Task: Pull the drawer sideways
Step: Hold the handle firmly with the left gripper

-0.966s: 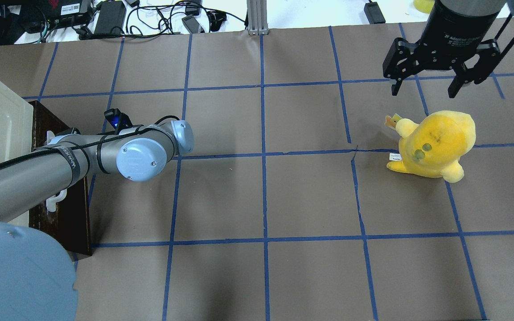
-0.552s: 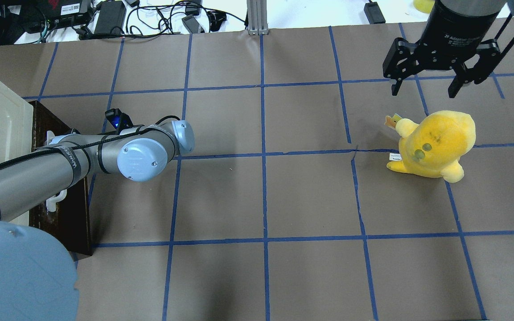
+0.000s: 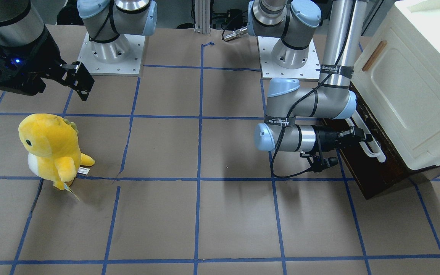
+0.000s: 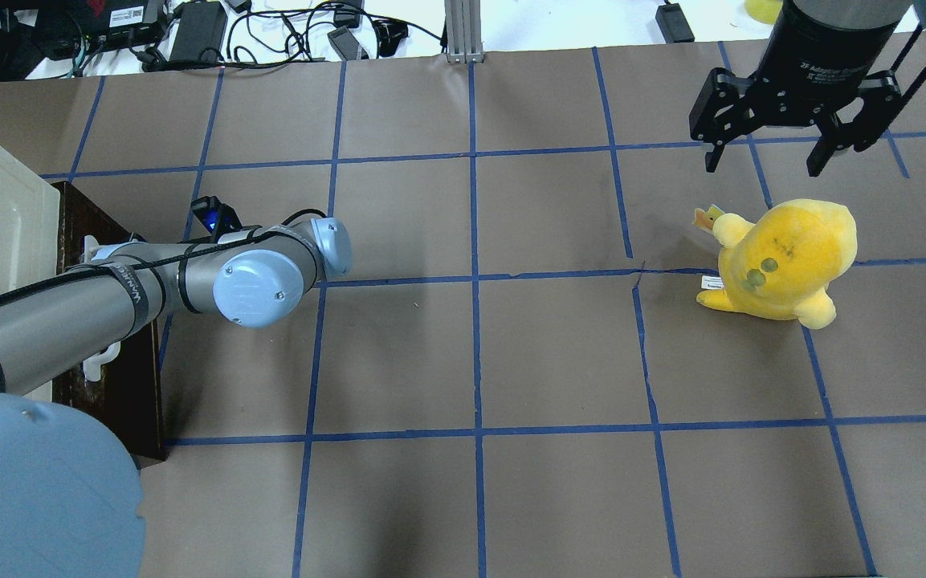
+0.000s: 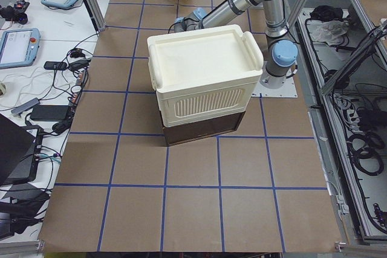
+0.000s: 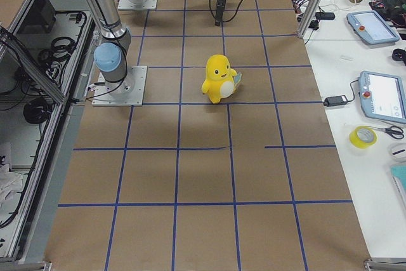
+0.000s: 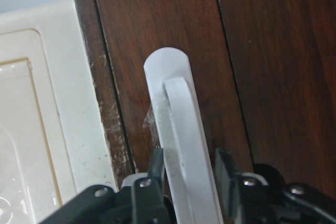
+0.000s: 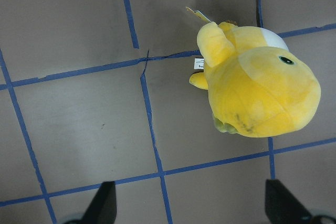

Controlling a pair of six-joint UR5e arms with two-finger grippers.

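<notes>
Drawer [image 3: 376, 175] first: it sits at the foot of a cream cabinet [image 3: 414, 95], at the right edge of the front-facing view and the left edge of the overhead one. Its dark brown front faces the middle of the tabletop [image 4: 471, 361], and a long white handle [image 3: 374, 149] runs along that front. From these views the drawer looks hardly out at all, if out, so the pull itself seems not to have started yet.

The left gripper [image 7: 189, 157] has reached in level and sits on the handle near one end. In the wrist view its two black fingers [image 7: 224, 166] lie close on either side of the white bar, narrowed to about its width, and are still closing on the bar. Whether the pads press firmly cannot be read.

The step in hand is therefore the hold on the handle. The next move calls for a straight draw away from the cabinet, along the drawer's slide, with the wrist kept square so the bar does not slip out.

Well apart, at the upper right of the overhead view, the right gripper [image 4: 763, 170] hangs spread wide and empty above a yellow plush toy [image 4: 784, 257].
</notes>
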